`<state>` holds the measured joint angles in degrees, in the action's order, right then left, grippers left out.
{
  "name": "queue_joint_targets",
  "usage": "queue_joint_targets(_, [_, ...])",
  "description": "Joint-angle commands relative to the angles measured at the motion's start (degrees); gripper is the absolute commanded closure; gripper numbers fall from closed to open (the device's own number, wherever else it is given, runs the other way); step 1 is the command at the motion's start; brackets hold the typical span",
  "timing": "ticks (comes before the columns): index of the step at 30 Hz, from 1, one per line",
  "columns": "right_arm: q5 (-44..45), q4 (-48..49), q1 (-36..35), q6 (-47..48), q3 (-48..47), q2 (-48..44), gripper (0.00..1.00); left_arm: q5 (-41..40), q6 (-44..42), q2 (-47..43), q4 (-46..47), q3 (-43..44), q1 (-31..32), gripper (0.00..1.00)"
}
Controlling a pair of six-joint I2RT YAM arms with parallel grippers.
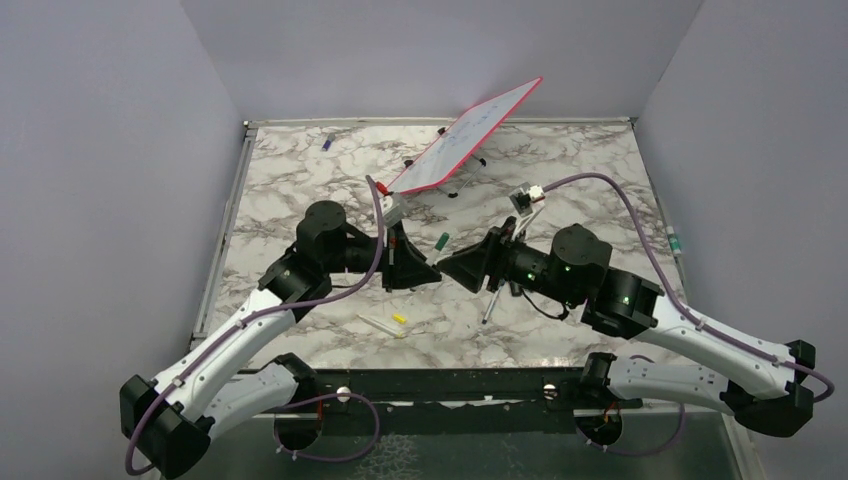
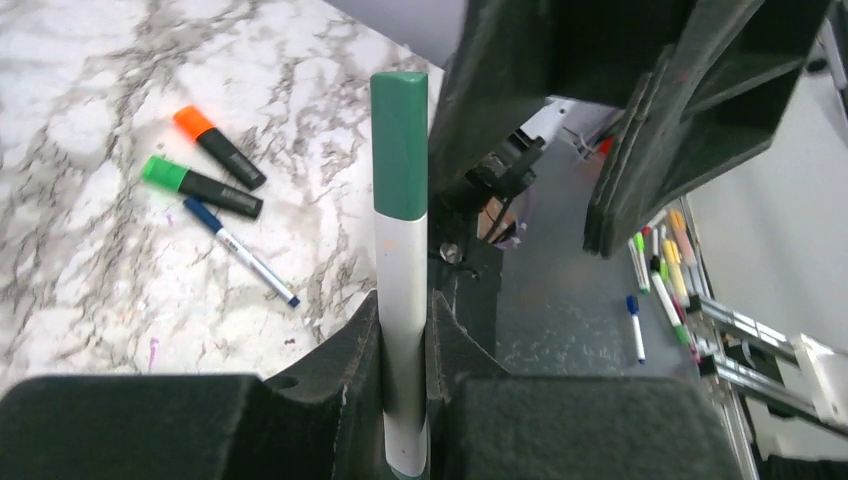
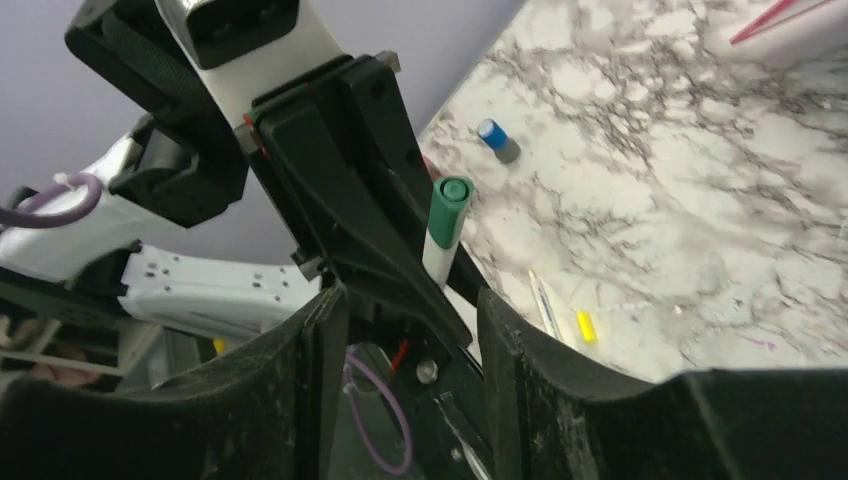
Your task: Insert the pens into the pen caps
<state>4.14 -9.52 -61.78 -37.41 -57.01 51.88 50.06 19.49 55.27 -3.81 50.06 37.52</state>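
My left gripper is shut on a thin white-barrelled pen. The pen stands out past the fingertips, and a green pen cap sits on its far end. In the right wrist view the same green-capped pen rises beside the left gripper's dark fingers. My right gripper faces it just short of the pen, jaws apart with nothing between them. From above, the two grippers meet tip to tip mid-table, left gripper and right gripper, with the green cap just above them.
An orange highlighter, a green highlighter and a thin blue-ended pen lie together on the marble. A yellow cap lies by a white pen. A blue cap sits far left. A red-edged whiteboard leans at the back.
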Motion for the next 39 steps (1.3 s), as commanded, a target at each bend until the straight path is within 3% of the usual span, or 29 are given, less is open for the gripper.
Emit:
queue_joint_targets(1, [5.6,-7.6,-1.1,-1.1,-2.7,-1.8,0.39,-5.2,5.2,-6.8,8.2,-8.7,-1.0,1.0])
queue_joint_targets(5, [7.5,-8.3,-1.0,-1.3,-3.5,-3.8,0.28,-6.9,7.2,-9.9,7.8,-14.2,-0.9,1.0])
queue_joint_targets(8, [7.5,-9.5,-1.1,-1.5,-3.8,-5.3,0.27,-9.4,8.9,-9.9,7.8,-17.3,-0.8,1.0])
queue_joint_targets(10, [7.4,-10.2,-1.1,-1.8,-3.5,-6.5,0.27,-15.4,10.7,-9.0,7.8,-19.1,0.4,1.0])
queue_joint_targets(14, [7.6,-10.3,-1.1,-2.9,-1.4,-9.7,0.27,-37.9,14.5,-7.8,9.0,-22.9,7.0,1.0])
queue_joint_targets(17, [8.1,-10.3,-1.1,-3.8,0.0,-11.8,0.28,-44.5,18.3,-4.3,14.5,-25.2,10.1,1.0])
queue_joint_targets(20, [9.4,-10.6,-1.1,-4.4,1.3,-13.2,0.28,-46.9,21.7,1.7,19.1,-26.0,10.5,0.96])
queue_joint_targets(29, [9.4,-13.3,-1.1,-6.1,1.6,-13.1,0.28,-52.7,29.0,18.3,21.3,-22.1,11.1,0.9])
queue_joint_targets(39, [7.8,-16.7,-1.1,-8.0,1.7,-14.4,0.28,-52.6,32.9,22.2,23.0,-20.5,11.2,0.54])
